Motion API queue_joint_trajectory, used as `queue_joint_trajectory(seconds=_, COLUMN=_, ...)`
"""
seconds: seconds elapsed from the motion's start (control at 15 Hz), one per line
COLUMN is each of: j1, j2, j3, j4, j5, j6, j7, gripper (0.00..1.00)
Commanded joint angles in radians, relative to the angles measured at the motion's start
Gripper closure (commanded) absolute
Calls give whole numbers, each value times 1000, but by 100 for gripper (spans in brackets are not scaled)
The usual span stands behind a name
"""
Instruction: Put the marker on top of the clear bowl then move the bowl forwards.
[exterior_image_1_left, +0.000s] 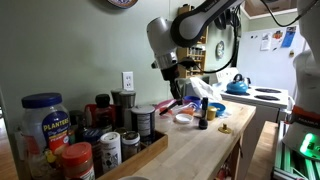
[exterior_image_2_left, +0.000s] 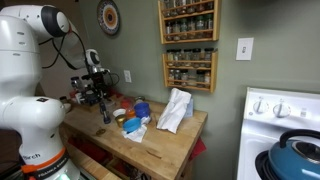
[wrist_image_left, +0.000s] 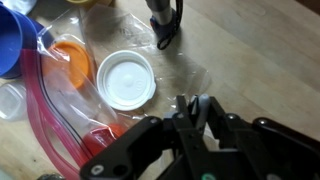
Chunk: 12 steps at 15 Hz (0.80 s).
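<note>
Starts tight on the black two-finger gripper (wrist_image_left: 193, 104) hanging over the pale wooden counter (wrist_image_left: 265, 60), sees its close-set jaws clamp the marker, finds the small round clear bowl (wrist_image_left: 128, 80) nearby on crinkled clear plastic (wrist_image_left: 195, 62).

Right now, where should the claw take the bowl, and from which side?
Take the bowl by its rim on the side facing bare wood, away from the orange disc. It sits flat, mouth up, and looks too wide to span, so the claw should come straight down over the wall.
</note>
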Motion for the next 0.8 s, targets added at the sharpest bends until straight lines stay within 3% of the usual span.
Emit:
queue_joint_trajectory(seconds=0.0, j1=-23, j2=-125, j3=16, j4=-124, j5=24, j6=68, j7=-54, gripper=94)
queue_joint_trajectory(seconds=0.73, j1=-46, j2=-164, j3=16, j4=-334, j5=57, j6=517, j7=-122, gripper=94)
